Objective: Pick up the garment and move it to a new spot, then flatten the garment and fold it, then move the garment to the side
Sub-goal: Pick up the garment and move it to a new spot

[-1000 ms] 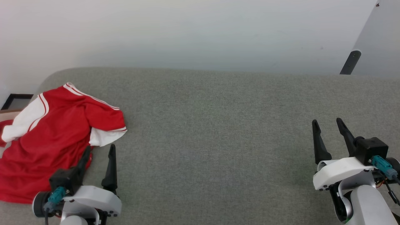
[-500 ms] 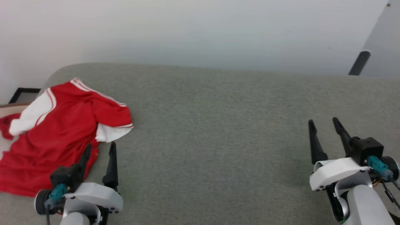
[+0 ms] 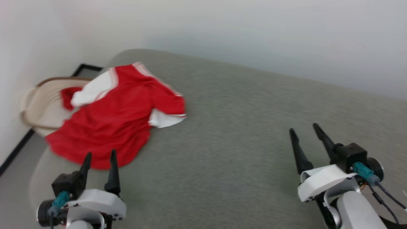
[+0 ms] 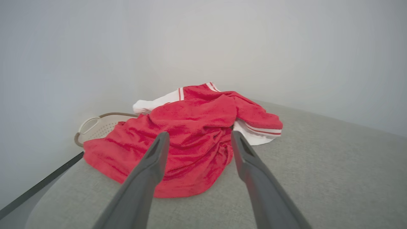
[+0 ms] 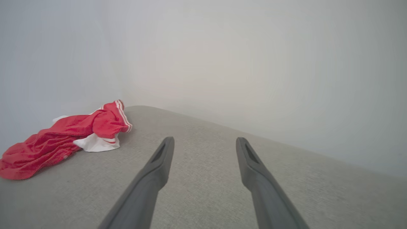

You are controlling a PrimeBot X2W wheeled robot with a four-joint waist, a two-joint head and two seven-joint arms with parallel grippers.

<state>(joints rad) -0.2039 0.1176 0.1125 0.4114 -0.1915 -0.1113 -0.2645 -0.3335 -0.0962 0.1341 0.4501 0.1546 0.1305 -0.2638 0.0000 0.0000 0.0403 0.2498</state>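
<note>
While its two dark fingers stand apart with nothing between them, the left gripper hovers over the near left part of the grey padded surface. Its tips point at the near hem of the garment, and they hover clear of the cloth. In the left wrist view the fingers frame the rumpled red body of the garment.

The garment lies crumpled near the far left corner of the padded surface, with folds bunched along the side nearest the middle. One white sleeve with red-and-white striped trim sticks out toward the middle. The other white sleeve lies at the left edge.

Just off that left edge a beige laundry basket stands against the white wall. A bit of red cloth shows inside the basket's rim, and whether it belongs to the garment cannot be told. A dark skirting strip runs along the floor below the wall.

The right gripper hangs over the near right part of the padded surface, fingers spread and empty, well apart from the garment. Bare grey fabric lies between them.
</note>
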